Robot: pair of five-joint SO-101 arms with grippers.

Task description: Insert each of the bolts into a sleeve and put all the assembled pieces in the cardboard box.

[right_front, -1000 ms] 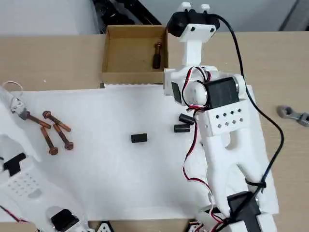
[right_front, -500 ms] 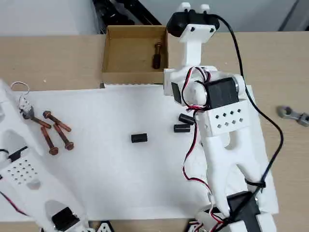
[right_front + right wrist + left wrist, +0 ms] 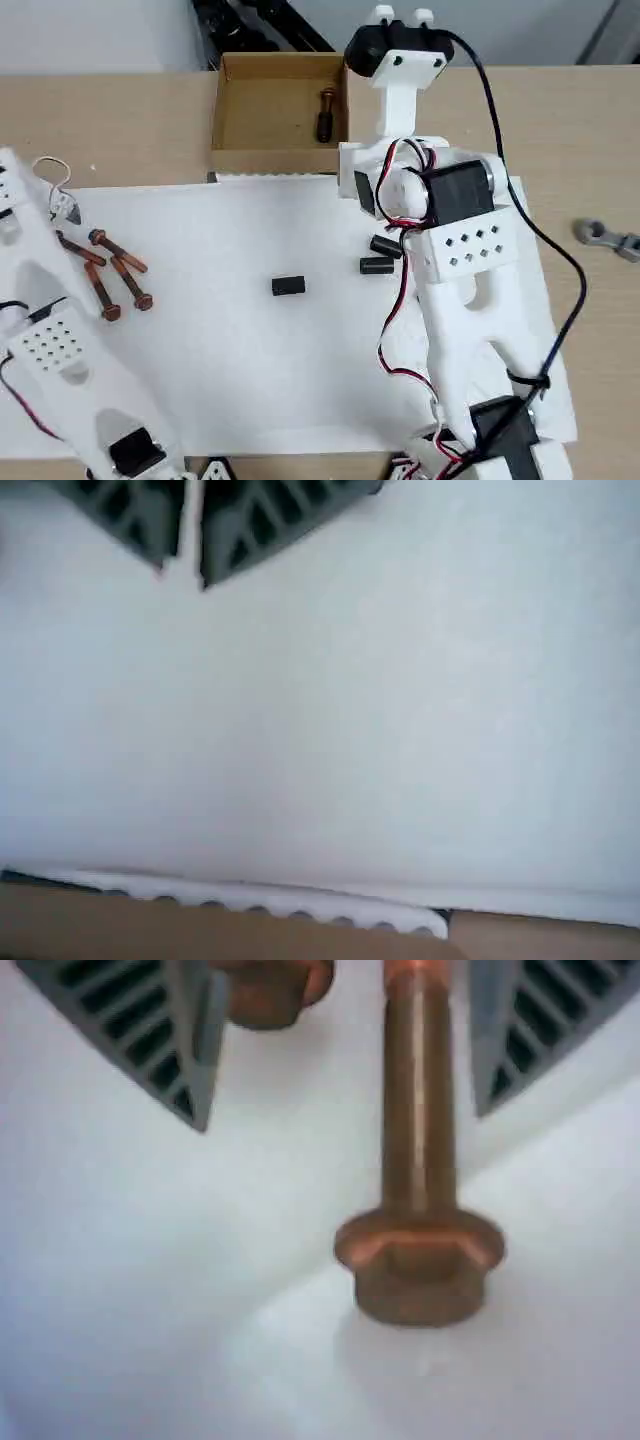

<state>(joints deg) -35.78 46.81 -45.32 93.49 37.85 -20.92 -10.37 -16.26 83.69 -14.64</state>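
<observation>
Several copper bolts (image 3: pixel 118 268) lie loose at the left of the white sheet (image 3: pixel 220 360). My left gripper (image 3: pixel 65 212) hovers at their far end. In the left wrist view it (image 3: pixel 340 1105) is open, with one bolt's shaft (image 3: pixel 420 1150) between the fingers and a second bolt's head (image 3: pixel 270 990) beside one finger. Three black sleeves lie on the sheet: one in the middle (image 3: pixel 288 286) and two (image 3: pixel 377 266) (image 3: pixel 386 246) by the right arm. My right gripper (image 3: pixel 362 192) is shut and empty just above the sheet (image 3: pixel 400 710). The cardboard box (image 3: pixel 235 110) holds one assembled piece (image 3: pixel 326 113).
The box stands at the back, just past the sheet's far edge. A metal wrench (image 3: pixel 605 236) lies on the wooden table at the far right. The right arm's white body (image 3: pixel 470 270) covers the right side of the sheet.
The left arm has shifted toward the back and slightly right, carrying its gripper along the bolts' far end. The right arm, sleeves and box have not moved.
</observation>
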